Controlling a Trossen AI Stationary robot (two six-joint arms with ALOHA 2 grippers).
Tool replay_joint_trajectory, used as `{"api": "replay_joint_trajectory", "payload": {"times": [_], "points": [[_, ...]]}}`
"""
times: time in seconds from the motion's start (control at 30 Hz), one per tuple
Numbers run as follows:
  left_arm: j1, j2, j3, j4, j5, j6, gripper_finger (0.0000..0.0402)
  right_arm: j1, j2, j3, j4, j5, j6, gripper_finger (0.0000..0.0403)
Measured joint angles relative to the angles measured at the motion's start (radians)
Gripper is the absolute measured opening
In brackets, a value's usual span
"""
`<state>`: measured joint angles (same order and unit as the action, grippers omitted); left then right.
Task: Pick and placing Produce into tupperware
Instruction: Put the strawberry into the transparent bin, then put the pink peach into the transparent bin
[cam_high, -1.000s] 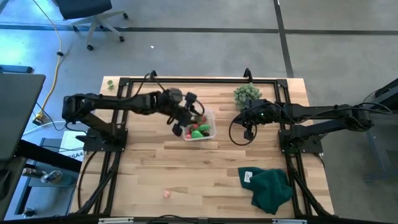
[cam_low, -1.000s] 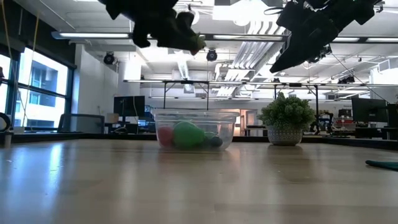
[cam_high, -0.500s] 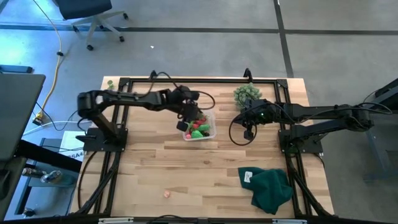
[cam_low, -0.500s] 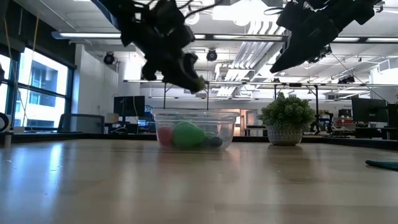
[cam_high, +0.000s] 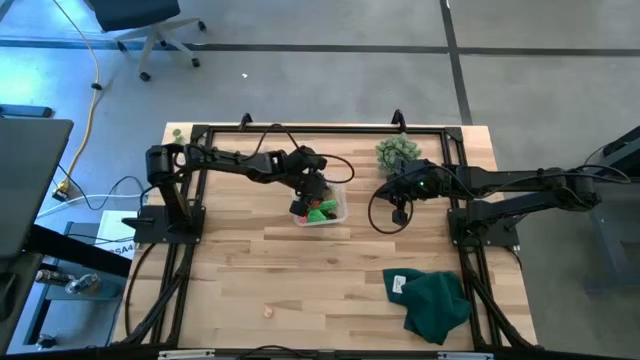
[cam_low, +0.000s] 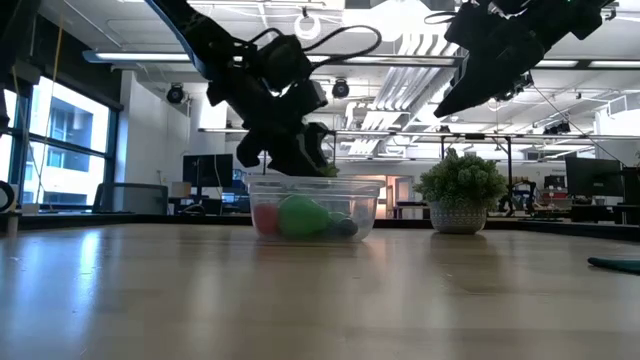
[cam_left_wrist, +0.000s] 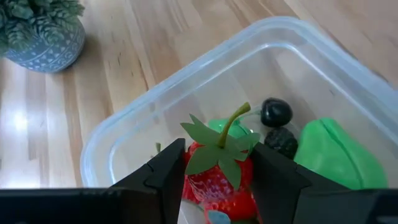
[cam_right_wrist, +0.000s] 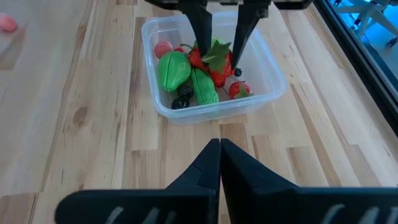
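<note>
Left gripper (cam_right_wrist: 219, 40) lowered into tupperware (cam_right_wrist: 267, 93); potted plant (cam_high: 396, 153) beside.

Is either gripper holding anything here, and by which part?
The left gripper holds a toy strawberry by its red sides, over the tupperware. The right gripper is shut and empty.

Produce (cam_right_wrist: 189, 78) in tupperware (cam_high: 337, 205), plant (cam_high: 393, 153) right, cloth (cam_high: 432, 303) front-right

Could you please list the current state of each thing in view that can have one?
left gripper: inside the tupperware, fingers around a strawberry.
right gripper: shut, empty, raised beside the tupperware.
tupperware: uncovered, upright, holding produce.
green cloth: crumpled on the table.
potted plant: upright.
</note>
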<state>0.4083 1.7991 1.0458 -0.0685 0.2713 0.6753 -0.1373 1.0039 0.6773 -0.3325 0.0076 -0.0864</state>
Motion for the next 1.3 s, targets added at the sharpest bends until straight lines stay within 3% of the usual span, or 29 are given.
{"api": "replay_joint_trajectory", "payload": {"times": [0.6,1.07,1.3], "points": [[-0.01,0.009,0.0,-0.003,0.031,-0.03,0.0155,0.0,0.0,0.0,0.0,0.0,0.0,0.0002],[-0.037,0.006,0.0,-0.01,0.024,-0.055,0.0243,0.0,0.0,0.0,0.0,0.0,0.0,0.0002],[-0.036,-0.1,0.0,-0.109,0.111,-0.056,0.0222,0.0,0.0,0.0,0.0,0.0,0.0,0.0002]]}}
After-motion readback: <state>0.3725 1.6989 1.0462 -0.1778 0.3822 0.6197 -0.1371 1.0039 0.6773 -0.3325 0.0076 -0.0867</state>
